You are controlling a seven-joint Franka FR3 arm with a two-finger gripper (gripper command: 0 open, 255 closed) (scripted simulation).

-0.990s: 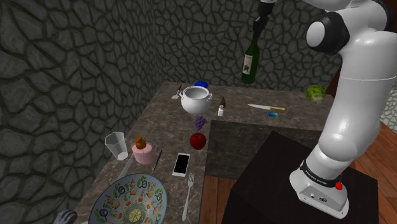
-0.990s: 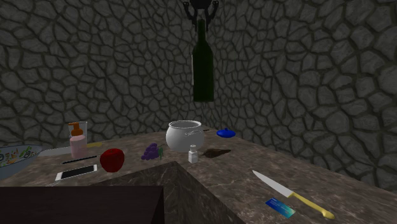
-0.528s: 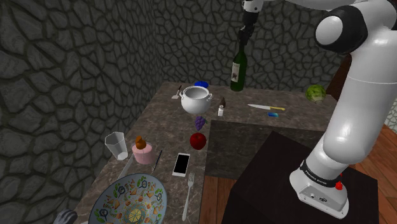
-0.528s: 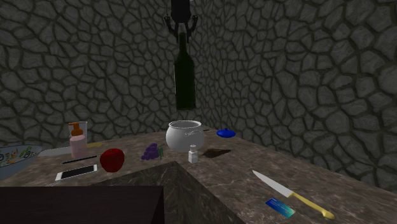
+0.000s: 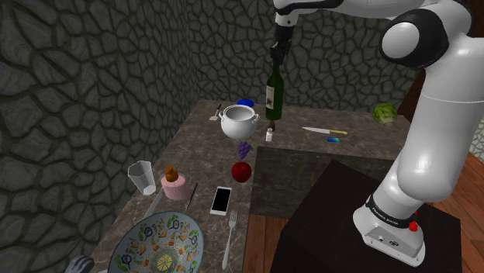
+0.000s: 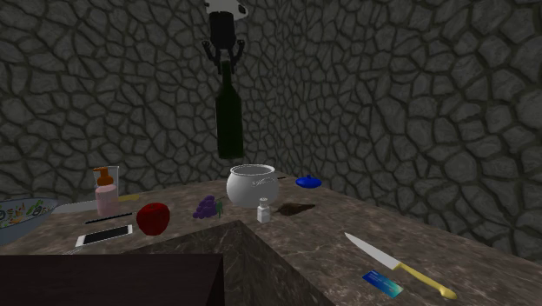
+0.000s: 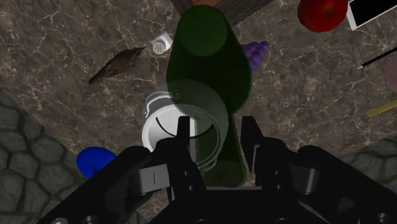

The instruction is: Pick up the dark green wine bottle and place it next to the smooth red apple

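Wrist view: clasped bottle (image 7: pixel 207 63) over pot (image 7: pixel 153 126)

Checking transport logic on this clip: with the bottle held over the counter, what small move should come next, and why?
Probably carry the wine bottle sideways at this height toward the red apple, lowering only afterwards. The jaws clasp its neck and it hangs high by the white pot; the grapes lie between pot and apple, so descending here would land short and might hit the pot.

bottle (image 5: pixel 273 97) above pot (image 5: pixel 237 122), grapes (image 5: pixel 243 147) between pot and apple (image 5: pixel 241 171) on counter (image 5: pixel 202 147)
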